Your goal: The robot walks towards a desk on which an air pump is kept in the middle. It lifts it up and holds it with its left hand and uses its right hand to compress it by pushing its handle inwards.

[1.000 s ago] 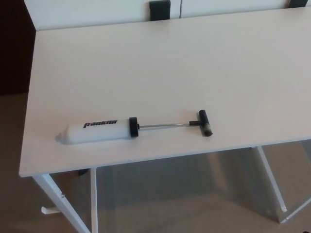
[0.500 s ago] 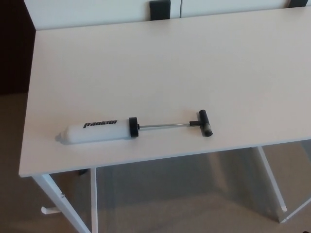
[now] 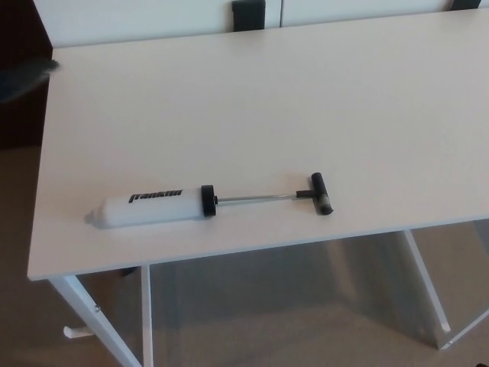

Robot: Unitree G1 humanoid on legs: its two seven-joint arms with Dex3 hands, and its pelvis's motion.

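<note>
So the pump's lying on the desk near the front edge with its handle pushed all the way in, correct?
Not quite. The head view shows the air pump lying on the desk near the front edge, but its handle is pulled out, not pushed in: a long stretch of bare metal rod shows between the black collar and the T-handle.

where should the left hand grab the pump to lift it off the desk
Probably around the white barrel, coming down from above. The pump lies flat along the front edge of the desk, barrel on the robot's left, and it is the thickest part. That leaves the thin rod and black T-handle, pulled out to the right, free for pushing.
</note>
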